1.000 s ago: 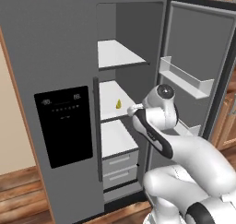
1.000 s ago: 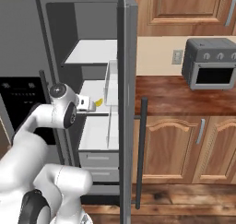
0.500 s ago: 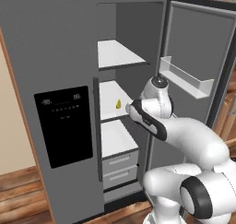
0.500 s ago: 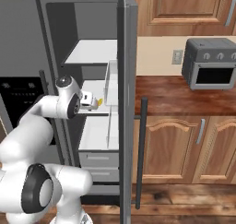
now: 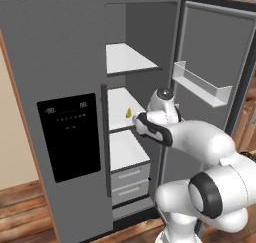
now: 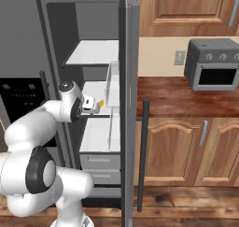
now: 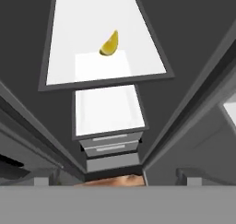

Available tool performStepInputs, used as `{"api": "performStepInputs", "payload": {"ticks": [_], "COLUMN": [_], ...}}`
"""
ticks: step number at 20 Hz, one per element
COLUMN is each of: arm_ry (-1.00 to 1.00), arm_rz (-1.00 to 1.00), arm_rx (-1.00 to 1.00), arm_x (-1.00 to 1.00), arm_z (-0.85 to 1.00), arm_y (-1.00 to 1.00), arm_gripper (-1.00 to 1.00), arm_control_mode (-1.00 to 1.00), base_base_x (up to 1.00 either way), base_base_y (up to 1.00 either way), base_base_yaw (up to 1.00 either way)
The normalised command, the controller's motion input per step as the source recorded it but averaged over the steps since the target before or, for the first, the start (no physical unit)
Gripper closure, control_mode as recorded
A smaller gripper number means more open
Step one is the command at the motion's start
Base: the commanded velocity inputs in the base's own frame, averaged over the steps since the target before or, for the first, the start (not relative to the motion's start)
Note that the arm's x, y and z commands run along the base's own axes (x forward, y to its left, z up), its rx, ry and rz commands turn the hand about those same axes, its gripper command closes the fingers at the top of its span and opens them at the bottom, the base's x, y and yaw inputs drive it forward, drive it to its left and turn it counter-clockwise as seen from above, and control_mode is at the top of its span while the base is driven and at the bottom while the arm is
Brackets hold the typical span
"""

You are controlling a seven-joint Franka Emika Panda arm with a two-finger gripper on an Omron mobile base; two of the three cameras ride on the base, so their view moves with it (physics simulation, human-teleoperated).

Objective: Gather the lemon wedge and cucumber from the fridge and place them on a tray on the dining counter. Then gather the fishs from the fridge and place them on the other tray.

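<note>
A yellow lemon wedge (image 5: 128, 113) lies on the white middle shelf (image 5: 116, 103) of the open fridge, near the shelf's front. In the hand view the lemon wedge (image 7: 109, 44) sits ahead on that shelf (image 7: 87, 15). My gripper (image 5: 135, 121) hangs at the shelf's front edge, just short of the wedge and apart from it. From the right side the gripper (image 6: 93, 107) stands open beside the wedge (image 6: 99, 103), with nothing between its fingers. The cucumber, the fish and the trays are out of view.
Above is another white shelf (image 5: 127, 59), below a lower shelf and two drawers (image 5: 129, 182). The open door (image 5: 210, 62) with its bin (image 5: 200, 82) flanks my arm on the right. A toaster oven (image 6: 214, 65) stands on the wooden counter (image 6: 186, 100).
My arm has reached further into the fridge, and the hand has moved closer to the lemon wedge. The gripper has stayed open.
</note>
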Motion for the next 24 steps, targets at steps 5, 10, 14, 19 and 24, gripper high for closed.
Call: {"api": "performStepInputs", "payload": {"ticks": [5,10,14,19,24], "arm_ry": [0.0,0.0,0.0,0.0,0.0], "arm_rz": [-0.06,-0.07,-0.06,-0.03,-0.03], "arm_rx": [0.05,0.05,0.05,0.03,0.01], "arm_x": [0.27,0.25,0.33,0.4,0.37], "arm_z": [-0.01,0.0,0.0,0.0,-0.15], "arm_y": [0.0,0.0,0.0,0.0,0.02], "arm_gripper": [-1.0,-1.0,-1.0,-1.0,-1.0], "arm_control_mode": [-1.0,-1.0,-1.0,-1.0,-1.0], "base_base_x": [0.0,0.0,0.0,0.0,0.0], "base_base_y": [0.0,0.0,0.0,0.0,0.0], "base_base_yaw": [0.0,0.0,0.0,0.0,0.0]}}
